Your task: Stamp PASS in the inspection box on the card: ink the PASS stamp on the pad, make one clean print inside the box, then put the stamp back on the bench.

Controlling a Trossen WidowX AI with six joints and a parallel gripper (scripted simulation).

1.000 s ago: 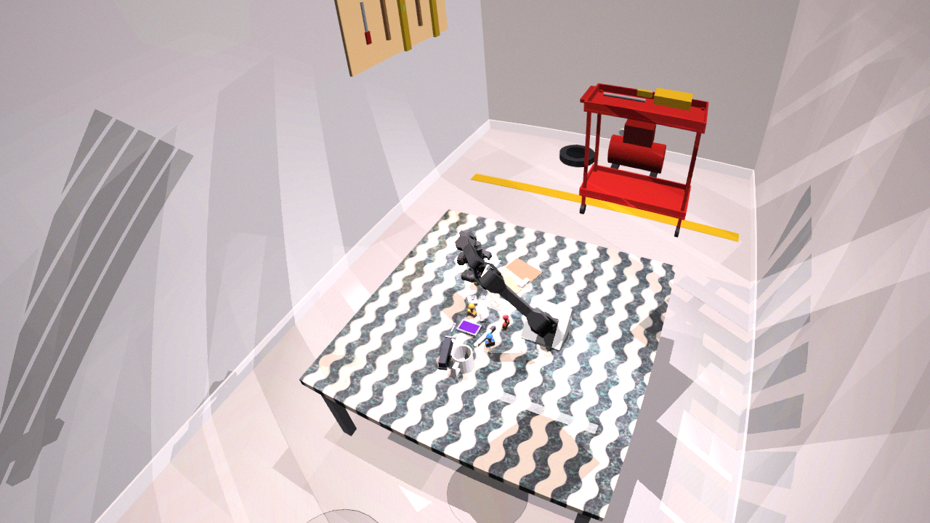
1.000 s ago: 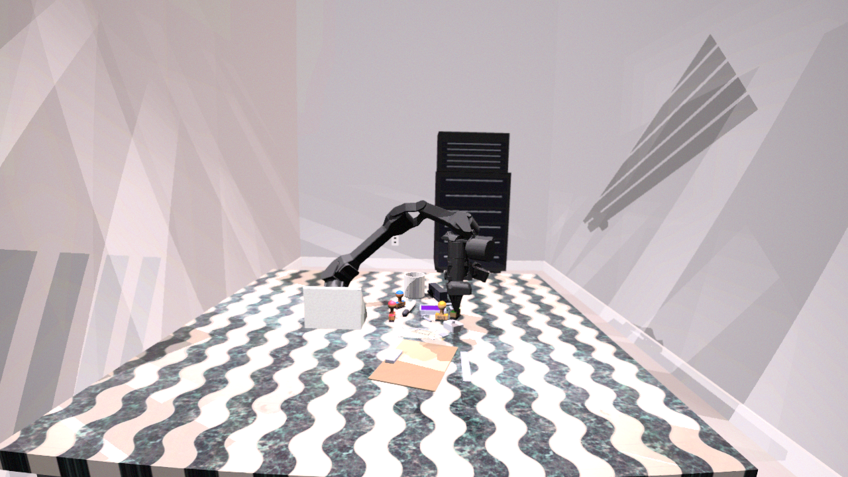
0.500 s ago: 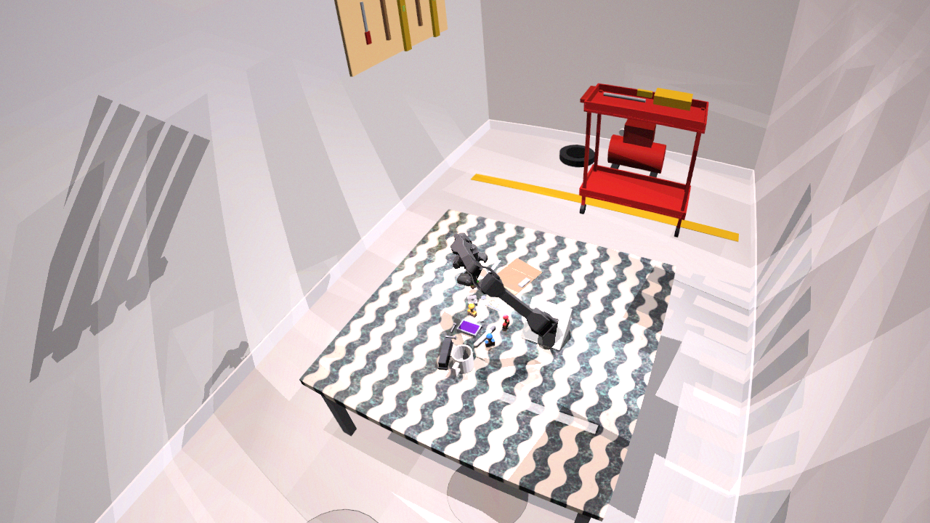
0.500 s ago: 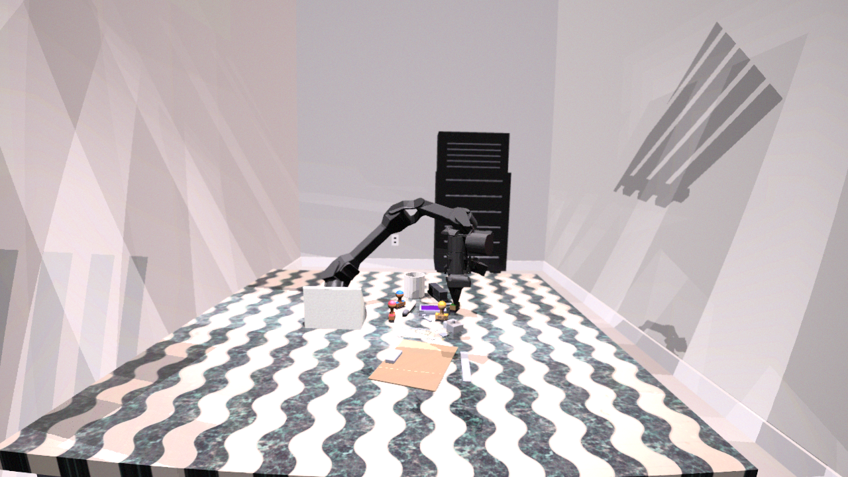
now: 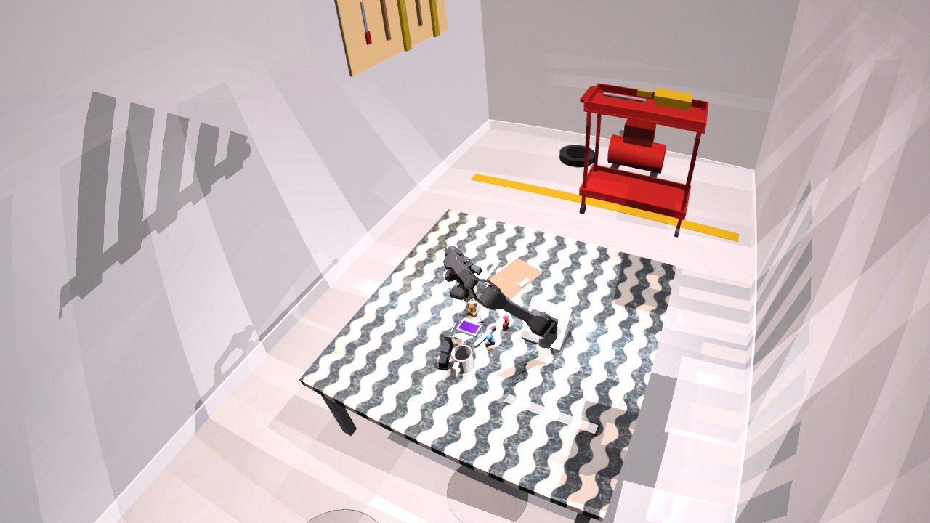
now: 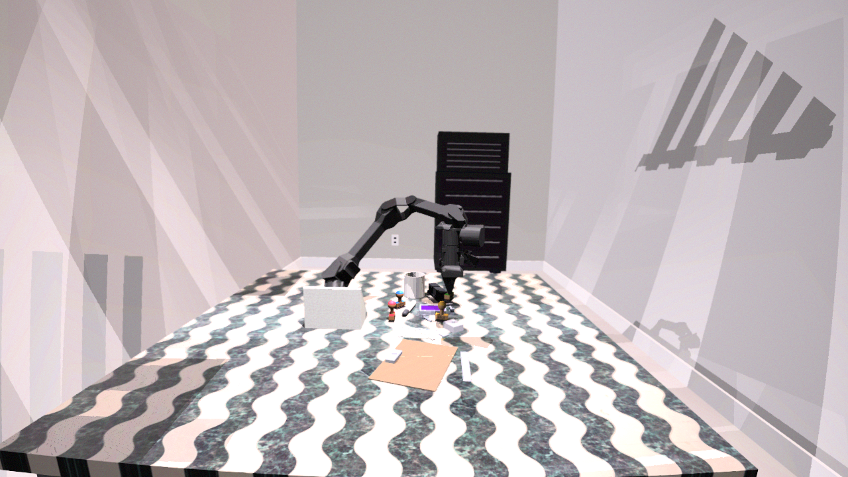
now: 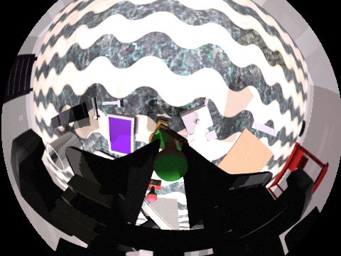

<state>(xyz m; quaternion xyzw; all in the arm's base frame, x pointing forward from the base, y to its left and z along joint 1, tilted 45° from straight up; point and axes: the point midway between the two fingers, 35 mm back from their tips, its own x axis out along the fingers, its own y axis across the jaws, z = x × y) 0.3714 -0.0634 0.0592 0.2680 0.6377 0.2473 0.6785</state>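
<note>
My gripper is shut on a green-knobbed stamp and holds it above the bench, knob up. Its lettering and printing face are hidden. In the exterior view it hangs just right of the purple ink pad. An orange-knobbed stamp stands beside the pad, partly hidden behind the held stamp in the wrist view. The white card lies between the pad and the tan folder; it blends into the white stripes. Its inspection box cannot be made out.
A red stamp and a blue one stand near the pad. A mug, a black stapler-like object, a tan folder and a white block surround them.
</note>
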